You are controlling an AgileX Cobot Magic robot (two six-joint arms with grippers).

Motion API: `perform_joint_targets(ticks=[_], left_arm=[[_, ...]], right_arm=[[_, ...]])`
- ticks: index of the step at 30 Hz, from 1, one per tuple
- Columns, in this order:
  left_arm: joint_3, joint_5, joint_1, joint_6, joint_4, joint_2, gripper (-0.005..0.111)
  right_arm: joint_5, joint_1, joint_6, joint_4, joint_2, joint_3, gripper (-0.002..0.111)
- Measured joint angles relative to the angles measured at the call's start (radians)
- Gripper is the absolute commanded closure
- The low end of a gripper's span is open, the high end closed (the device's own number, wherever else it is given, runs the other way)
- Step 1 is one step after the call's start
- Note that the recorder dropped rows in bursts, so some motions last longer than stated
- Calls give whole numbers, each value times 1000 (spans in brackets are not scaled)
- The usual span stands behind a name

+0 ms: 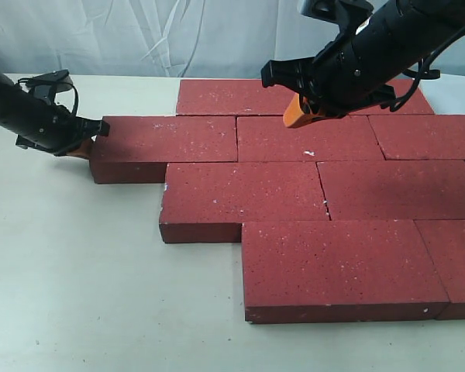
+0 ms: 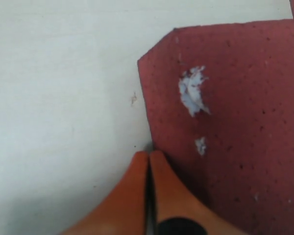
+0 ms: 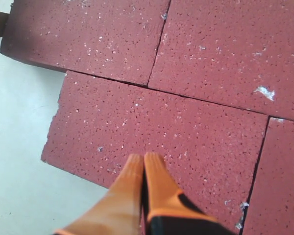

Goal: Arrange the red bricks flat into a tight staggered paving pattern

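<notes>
Several red bricks lie flat in staggered rows, among them the back-row brick [image 1: 232, 97], the leftmost second-row brick [image 1: 167, 143] and the front brick [image 1: 337, 267]. My left gripper [image 1: 91, 146] is shut and empty. Its orange tips [image 2: 149, 154] rest against the left end of the leftmost second-row brick [image 2: 225, 122], near a chipped corner. My right gripper [image 1: 291, 119] is also shut and empty. It hovers high over the bricks with its tips [image 3: 144, 157] well clear of the surface. They do not touch it.
The bricks sit on a pale table [image 1: 77, 263], with bare surface to the left and front. A white cloth backdrop [image 1: 139, 35] hangs behind. The right arm [image 1: 387, 46] hides part of the back row's right brick [image 1: 415, 99]. Bricks at the right run out of frame.
</notes>
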Motion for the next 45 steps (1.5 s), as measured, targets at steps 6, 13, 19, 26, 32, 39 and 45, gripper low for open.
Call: perform_joint_targets(ticks=[6, 13, 19, 26, 32, 39, 45], left_arm=[[0, 0, 9, 0, 62, 0, 107], [0, 0, 47, -7, 89, -60, 107], [0, 13, 49, -121, 123, -140, 107], [0, 99, 49, -347, 307, -239, 107], [5, 186, -3, -442, 423, -360, 107], [83, 158, -59, -446, 425, -481, 107], [173, 121, -59, -447, 425, -595, 107]], right_arm=[[0, 0, 0, 0, 0, 0, 109], [0, 0, 0, 0, 0, 0, 109], [-2, 0, 0, 12, 0, 0, 109], [12, 0, 0, 33, 0, 0, 109], [15, 0, 0, 33, 0, 0, 109], [16, 0, 0, 33, 0, 0, 109], [18, 0, 0, 33, 0, 0, 109]])
